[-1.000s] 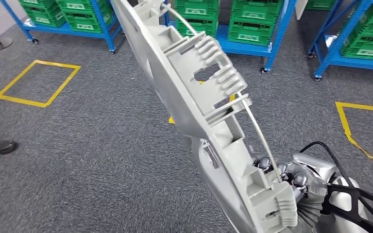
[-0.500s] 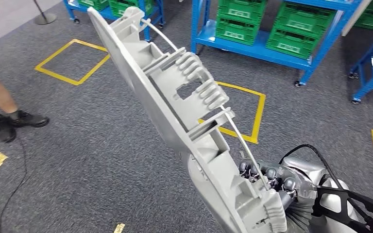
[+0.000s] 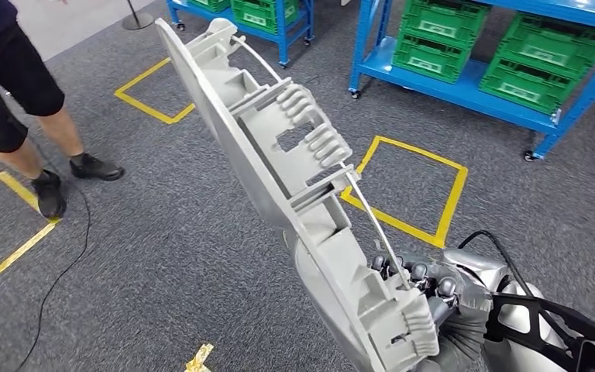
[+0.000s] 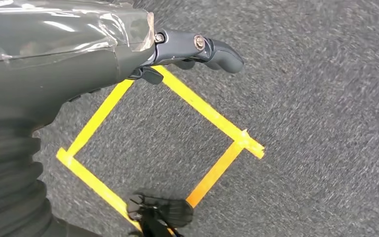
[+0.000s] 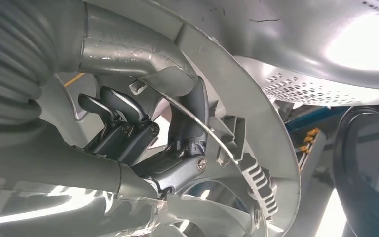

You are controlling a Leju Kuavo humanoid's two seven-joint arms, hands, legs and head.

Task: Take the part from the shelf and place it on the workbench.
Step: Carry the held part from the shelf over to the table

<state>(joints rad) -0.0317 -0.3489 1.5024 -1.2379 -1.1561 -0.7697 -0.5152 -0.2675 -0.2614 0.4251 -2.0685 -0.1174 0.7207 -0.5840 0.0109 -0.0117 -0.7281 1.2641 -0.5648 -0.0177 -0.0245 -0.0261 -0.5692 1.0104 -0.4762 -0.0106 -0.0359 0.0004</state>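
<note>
The whole floor scene has slid across the head view since the two earlier pictures: the blue steel racks of green plastic crates [image 3: 503,62] now stand further off to one side, and a person in dark shorts and black boots [image 3: 23,101] has come into sight beyond the part. So the camera has turned with the robot; the part keeps its place against the right hand [image 3: 426,291]. By my judgement the robot is mid-carry, with the shelf step done and the bench not yet in sight.

The long pale-grey moulded plastic part [image 3: 294,178] rises tilted from the right hand, with ribbed pockets, a comb of fins and a thin rod along one edge. The right hand's fingers [image 5: 128,129] are curled round its lower end, gripping it. The left hand [image 4: 128,54] hangs over grey carpet marked with a yellow tape square [image 4: 202,111], fingers [image 4: 212,49] curled and holding nothing.
</note>
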